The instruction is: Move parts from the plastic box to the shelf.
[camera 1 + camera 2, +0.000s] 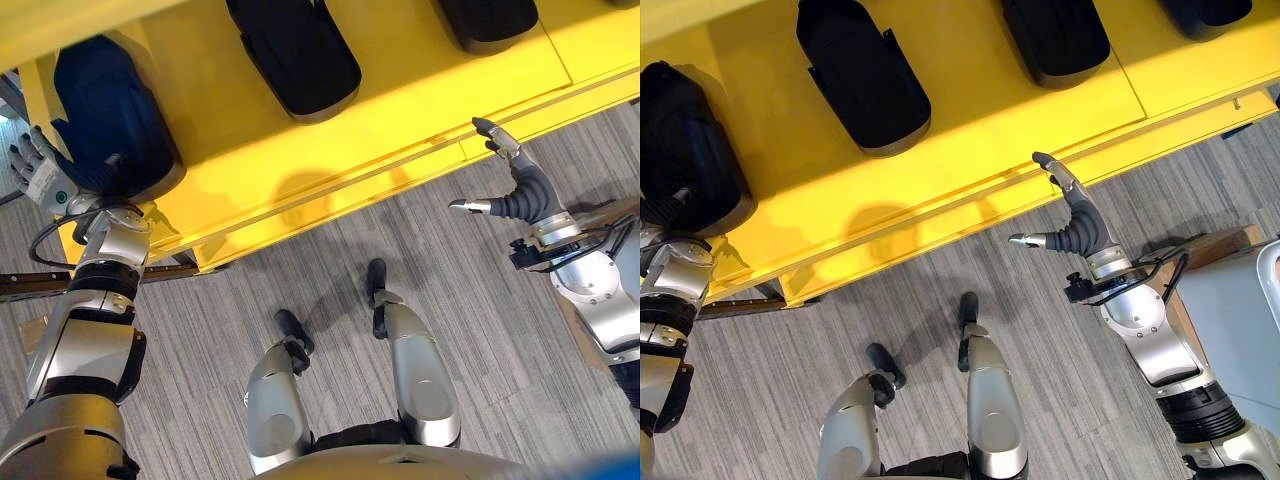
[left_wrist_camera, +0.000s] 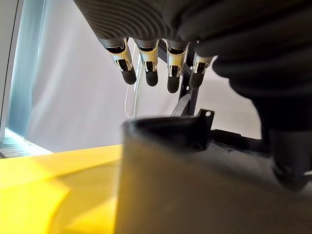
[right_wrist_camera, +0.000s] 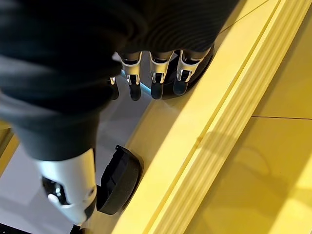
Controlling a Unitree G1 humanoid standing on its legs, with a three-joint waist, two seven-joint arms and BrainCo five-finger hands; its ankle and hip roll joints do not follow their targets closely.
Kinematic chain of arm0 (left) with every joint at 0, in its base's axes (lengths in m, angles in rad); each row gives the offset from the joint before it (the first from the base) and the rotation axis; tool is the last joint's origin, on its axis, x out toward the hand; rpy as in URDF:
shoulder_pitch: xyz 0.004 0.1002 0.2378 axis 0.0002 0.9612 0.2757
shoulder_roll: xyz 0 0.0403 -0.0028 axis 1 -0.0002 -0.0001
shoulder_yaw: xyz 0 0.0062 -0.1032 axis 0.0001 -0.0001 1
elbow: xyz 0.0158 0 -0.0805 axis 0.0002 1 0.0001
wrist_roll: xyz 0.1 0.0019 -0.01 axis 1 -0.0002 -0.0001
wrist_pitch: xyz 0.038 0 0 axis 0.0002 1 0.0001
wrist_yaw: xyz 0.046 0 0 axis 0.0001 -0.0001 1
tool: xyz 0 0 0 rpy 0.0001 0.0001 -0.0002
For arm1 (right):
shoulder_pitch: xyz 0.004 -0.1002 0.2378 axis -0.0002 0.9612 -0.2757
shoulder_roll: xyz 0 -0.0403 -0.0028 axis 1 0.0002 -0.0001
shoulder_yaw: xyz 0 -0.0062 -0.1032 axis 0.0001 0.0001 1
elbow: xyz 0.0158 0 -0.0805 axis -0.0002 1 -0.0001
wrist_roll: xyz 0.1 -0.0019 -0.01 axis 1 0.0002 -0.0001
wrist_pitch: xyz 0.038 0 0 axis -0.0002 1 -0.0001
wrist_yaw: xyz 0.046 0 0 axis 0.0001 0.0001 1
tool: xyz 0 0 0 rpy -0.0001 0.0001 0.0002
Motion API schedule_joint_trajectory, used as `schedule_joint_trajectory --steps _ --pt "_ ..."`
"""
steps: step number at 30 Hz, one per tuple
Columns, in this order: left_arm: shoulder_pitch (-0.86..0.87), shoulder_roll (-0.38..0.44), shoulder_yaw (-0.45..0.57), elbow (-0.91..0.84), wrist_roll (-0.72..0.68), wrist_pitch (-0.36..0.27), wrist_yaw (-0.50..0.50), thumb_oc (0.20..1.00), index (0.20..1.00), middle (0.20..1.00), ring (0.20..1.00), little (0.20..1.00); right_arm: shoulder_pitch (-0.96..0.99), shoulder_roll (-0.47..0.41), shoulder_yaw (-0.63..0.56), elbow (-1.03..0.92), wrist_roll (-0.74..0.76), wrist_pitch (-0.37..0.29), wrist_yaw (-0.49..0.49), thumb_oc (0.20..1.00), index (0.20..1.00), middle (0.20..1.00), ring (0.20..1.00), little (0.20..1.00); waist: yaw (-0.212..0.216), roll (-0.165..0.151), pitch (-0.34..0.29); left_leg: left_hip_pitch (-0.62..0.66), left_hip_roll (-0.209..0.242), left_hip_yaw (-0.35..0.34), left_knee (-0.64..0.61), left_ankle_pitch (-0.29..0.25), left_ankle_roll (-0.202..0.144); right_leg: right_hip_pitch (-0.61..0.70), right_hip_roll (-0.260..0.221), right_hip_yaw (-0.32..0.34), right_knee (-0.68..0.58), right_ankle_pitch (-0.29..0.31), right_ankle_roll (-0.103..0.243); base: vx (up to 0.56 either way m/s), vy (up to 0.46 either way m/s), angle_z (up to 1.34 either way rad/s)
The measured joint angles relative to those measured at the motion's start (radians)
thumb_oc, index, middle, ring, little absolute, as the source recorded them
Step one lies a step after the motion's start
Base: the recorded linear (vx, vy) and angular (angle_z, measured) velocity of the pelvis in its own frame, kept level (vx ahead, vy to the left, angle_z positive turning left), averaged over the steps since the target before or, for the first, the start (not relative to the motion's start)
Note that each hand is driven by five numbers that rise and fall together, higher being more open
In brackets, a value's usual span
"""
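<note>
Several black moulded parts lie on the yellow shelf (image 1: pixel 330 150). The leftmost part (image 1: pixel 110 110) sits at the shelf's left end, and another part (image 1: pixel 295 55) lies further right. My left hand (image 1: pixel 40 170) is at the outer side of the leftmost part (image 2: pixel 195 185), open, with its straight fingers (image 2: pixel 148 68) reaching past the shelf's left end and its thumb against the part. My right hand (image 1: pixel 1075 215) hovers over the floor just off the shelf's front edge, open and holding nothing. Its fingers (image 3: pixel 156 78) point toward a part (image 3: pixel 119 178) on the shelf.
More black parts (image 1: pixel 1055 35) lie further right in the same row. A brown board (image 1: pixel 1210 250) and a pale grey container (image 1: pixel 1240 310) stand at the right by my right arm. Grey carpet (image 1: pixel 300 290) runs in front of the shelf.
</note>
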Motion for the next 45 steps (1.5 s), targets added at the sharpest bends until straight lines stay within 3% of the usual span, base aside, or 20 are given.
schedule_joint_trajectory --steps 4,9,13,20,24,29,33,34,36,39,41,45 --pt "0.003 0.000 0.001 -0.021 -0.003 0.000 0.036 1.000 1.000 1.000 1.000 1.000 0.004 0.001 0.000 0.000 0.000 0.000 0.005 1.000 1.000 1.000 1.000 1.000 0.003 0.001 0.000 0.026 -0.004 0.002 -0.010 0.000 0.000 0.020 -0.001 0.000 -0.001 -0.002 -0.001 0.00 0.000 0.00" --pt "0.015 0.010 0.102 -0.074 -0.088 -0.052 0.214 1.000 1.000 1.000 1.000 1.000 0.013 0.007 0.000 0.000 0.000 0.000 0.005 1.000 1.000 1.000 1.000 1.000 0.004 0.005 -0.002 0.039 -0.006 0.001 -0.017 0.002 0.000 0.030 -0.001 0.000 0.002 -0.003 -0.006 0.02 -0.029 0.00" --pt "0.063 0.037 0.201 -0.152 -0.111 -0.133 0.366 1.000 1.000 1.000 1.000 1.000 0.053 0.014 -0.004 -0.003 0.000 0.000 0.005 1.000 1.000 1.000 1.000 1.000 0.011 0.009 -0.002 0.069 -0.012 0.000 -0.033 0.008 -0.001 0.053 -0.002 -0.005 0.003 -0.006 -0.008 -0.05 -0.034 0.02" --pt "0.079 0.101 0.278 -0.313 -0.120 -0.270 0.382 1.000 1.000 1.000 1.000 1.000 0.094 0.013 -0.053 -0.006 0.001 0.009 0.037 1.000 1.000 1.000 1.000 1.000 0.033 0.044 -0.007 0.109 -0.030 -0.002 -0.080 0.019 0.000 0.089 -0.012 -0.014 -0.010 -0.018 0.001 0.02 -0.016 0.05" --pt "0.094 0.093 0.274 -0.368 -0.136 -0.344 0.288 1.000 1.000 1.000 1.000 1.000 0.114 0.016 -0.074 -0.051 0.002 0.016 0.062 1.000 1.000 1.000 1.000 1.000 0.034 0.073 -0.025 0.140 -0.036 -0.003 -0.103 0.026 -0.002 0.117 -0.011 -0.021 -0.026 -0.016 -0.001 0.03 -0.060 0.03" --pt "0.360 -0.062 0.242 -0.669 -0.137 -0.379 0.132 1.000 1.000 1.000 1.000 1.000 0.195 0.079 -0.084 -0.079 0.000 0.017 0.087 1.000 1.000 1.000 1.000 1.000 0.050 0.108 -0.109 0.203 -0.043 -0.002 -0.180 0.045 -0.017 0.169 0.012 -0.028 -0.069 -0.017 0.000 0.02 -0.095 -0.03" --pt "0.502 -0.160 0.225 -0.784 -0.129 -0.386 0.024 1.000 1.000 1.000 1.000 1.000 0.220 0.097 -0.086 -0.078 -0.002 0.016 0.111 1.000 1.000 1.000 1.000 1.000 0.061 0.106 -0.127 0.238 -0.044 -0.021 -0.214 0.059 -0.020 0.213 0.019 -0.054 -0.092 -0.019 0.001 0.00 -0.104 0.13" --pt "0.581 -0.224 0.205 -0.849 -0.117 -0.403 -0.029 1.000 1.000 1.000 1.000 1.000 0.245 0.129 -0.081 -0.078 -0.016 0.014 0.122 1.000 1.000 1.000 1.000 1.000 0.075 0.104 -0.153 0.246 -0.045 -0.028 -0.231 0.067 -0.020 0.226 0.021 -0.060 -0.108 -0.019 0.002 -0.01 -0.097 0.17" --pt "0.666 -0.275 0.183 -0.890 -0.106 -0.423 -0.095 1.000 1.000 1.000 1.000 1.000 0.280 0.137 -0.072 -0.077 -0.022 -0.009 0.136 1.000 1.000 1.000 1.000 1.000 0.104 0.100 -0.178 0.258 -0.049 -0.028 -0.251 0.075 -0.021 0.234 0.022 -0.067 -0.115 -0.020 0.004 -0.02 -0.087 0.09" --pt "0.732 -0.299 0.174 -0.905 -0.099 -0.453 -0.165 1.000 1.000 1.000 1.000 1.000 0.286 0.152 -0.065 -0.076 -0.040 -0.034 0.141 1.000 1.000 1.000 1.000 1.000 0.141 0.090 -0.197 0.272 -0.052 -0.036 -0.267 0.085 -0.019 0.256 0.020 -0.078 -0.134 -0.020 0.013 -0.03 -0.078 0.10" --pt "0.831 -0.307 0.143 -0.960 -0.085 -0.509 -0.266 1.000 1.000 1.000 1.000 1.000 0.292 0.165 -0.023 -0.075 -0.048 -0.072 0.141 1.000 1.000 1.000 1.000 1.000 0.163 0.080 -0.247 0.277 -0.056 -0.053 -0.298 0.099 -0.016 0.273 0.018 -0.100 -0.168 -0.011 0.021 -0.06 -0.067 0.23" --pt "0.983 -0.285 0.154 -1.045 -0.061 -0.603 -0.377 1.000 1.000 1.000 1.000 1.000 0.329 0.160 -0.010 -0.068 -0.048 -0.110 0.125 1.000 1.000 1.000 1.000 1.000 0.223 0.064 -0.300 0.310 -0.069 -0.067 -0.339 0.111 -0.012 0.346 0.017 -0.127 -0.248 0.018 0.041 -0.08 0.002 0.25"
